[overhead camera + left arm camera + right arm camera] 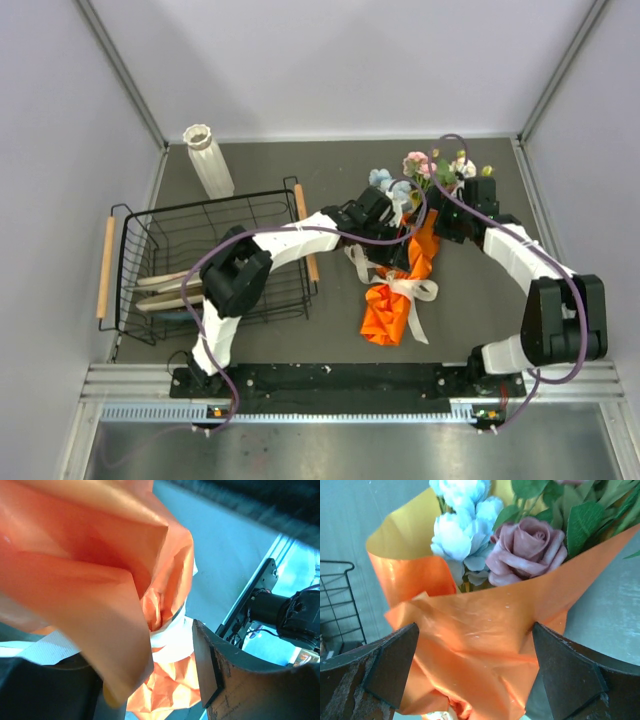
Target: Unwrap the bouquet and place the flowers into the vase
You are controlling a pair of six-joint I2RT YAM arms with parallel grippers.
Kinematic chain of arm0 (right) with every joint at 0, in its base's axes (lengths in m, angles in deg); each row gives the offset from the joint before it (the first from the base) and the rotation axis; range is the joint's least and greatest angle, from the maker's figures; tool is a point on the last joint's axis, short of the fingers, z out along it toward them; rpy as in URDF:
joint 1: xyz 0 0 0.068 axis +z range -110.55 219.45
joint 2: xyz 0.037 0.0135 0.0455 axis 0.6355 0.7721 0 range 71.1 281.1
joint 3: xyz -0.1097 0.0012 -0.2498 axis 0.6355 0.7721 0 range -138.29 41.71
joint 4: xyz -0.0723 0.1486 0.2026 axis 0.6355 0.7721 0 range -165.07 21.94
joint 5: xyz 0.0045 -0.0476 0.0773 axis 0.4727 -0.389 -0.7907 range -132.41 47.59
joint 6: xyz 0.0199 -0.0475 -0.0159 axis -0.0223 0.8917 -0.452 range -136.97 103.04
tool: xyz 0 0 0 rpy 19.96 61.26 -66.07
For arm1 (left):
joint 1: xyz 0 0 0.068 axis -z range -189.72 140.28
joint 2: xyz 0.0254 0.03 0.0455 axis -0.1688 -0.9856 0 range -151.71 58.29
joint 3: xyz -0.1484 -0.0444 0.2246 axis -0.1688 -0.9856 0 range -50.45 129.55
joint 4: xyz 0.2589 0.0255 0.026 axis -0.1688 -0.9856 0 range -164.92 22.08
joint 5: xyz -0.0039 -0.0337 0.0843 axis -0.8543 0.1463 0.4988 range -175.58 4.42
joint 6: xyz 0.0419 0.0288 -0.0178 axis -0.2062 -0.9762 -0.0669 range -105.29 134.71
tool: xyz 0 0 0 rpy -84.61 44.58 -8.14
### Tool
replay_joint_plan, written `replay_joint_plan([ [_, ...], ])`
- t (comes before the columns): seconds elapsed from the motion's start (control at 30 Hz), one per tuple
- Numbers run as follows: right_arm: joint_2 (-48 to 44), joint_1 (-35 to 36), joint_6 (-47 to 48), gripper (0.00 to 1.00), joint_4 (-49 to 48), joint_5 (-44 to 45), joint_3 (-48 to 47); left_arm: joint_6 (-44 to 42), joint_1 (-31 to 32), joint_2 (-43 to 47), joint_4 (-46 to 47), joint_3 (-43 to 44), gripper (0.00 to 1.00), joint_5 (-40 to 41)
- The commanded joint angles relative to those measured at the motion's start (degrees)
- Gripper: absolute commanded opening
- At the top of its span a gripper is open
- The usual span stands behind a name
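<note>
You have the bouquet [400,290] lying on the dark grey tabletop [470,305] right of centre, with its crumpled bright orange paper wrap [480,625] pointing toward the near edge and its flower heads toward the far edge. A cream-white ribbon bow [412,288] is tied round the lower part of the wrap, its tails trailing onto the tabletop. The artificial flowers [430,168] fan out of the far end: a mauve rose [525,550], pale blue clusters [457,535], pink and cream blooms and green leaves. The paper is creased and glossy, folded open around the stems. Your left gripper [403,240] reaches in from the left at mid-wrap; its fingers [207,665] stand partly apart with a fold of orange paper between them, and the visible pad is clear of that fold. Your right gripper [440,222] comes in from the right near the flower end, its fingers spread wide on either side of the wrap. The tall white ribbed vase [208,160] stands upright at the far left, well apart from the bouquet, just beyond the black wire dish rack [200,260].
</note>
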Motion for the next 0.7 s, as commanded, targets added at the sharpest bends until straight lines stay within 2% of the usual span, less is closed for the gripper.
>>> replay_joint_plan([
  [0.0, -3.8, -0.3, 0.9, 0.99, 9.9, 8.1, -4.7, 0.3, 0.6, 4.8, 3.8, -0.1, 0.55, -1.6],
  [0.1, -8.3, -1.0, 0.2, 0.99, 14.5, 9.8, -1.0, -1.8, 0.6, 8.7, 3.4, -1.5, 0.67, -1.7],
  [0.13, -10.9, -2.2, -0.5, 0.99, 14.9, 8.9, 0.2, -2.4, 0.6, 9.7, 3.2, -1.8, 0.69, -2.1],
  [0.17, -12.0, -2.7, -1.0, 0.99, 15.0, 5.9, 1.4, -3.4, 0.4, 11.2, 2.9, -2.2, 0.80, -2.2],
  [0.2, -13.3, -3.1, -1.0, 0.99, 14.9, 4.5, 3.8, -3.7, 0.3, 12.0, 2.0, -2.4, 0.87, -2.4],
  [0.3, -15.9, -3.9, -0.8, 0.99, 13.9, 1.1, 6.9, -4.6, -0.9, 14.1, 1.0, -3.2, 0.96, -2.7],
  [0.5, -18.0, -4.0, -0.8, 0.99, 9.4, -1.5, 10.5, -3.9, -5.3, 14.9, 1.1, -3.4, 0.95, -3.0],
  [0.67, -15.2, -4.1, -1.7, 0.99, 4.4, -2.4, 10.8, -2.6, -6.8, 8.0, 1.5, 0.3, 0.91, -5.3],
])
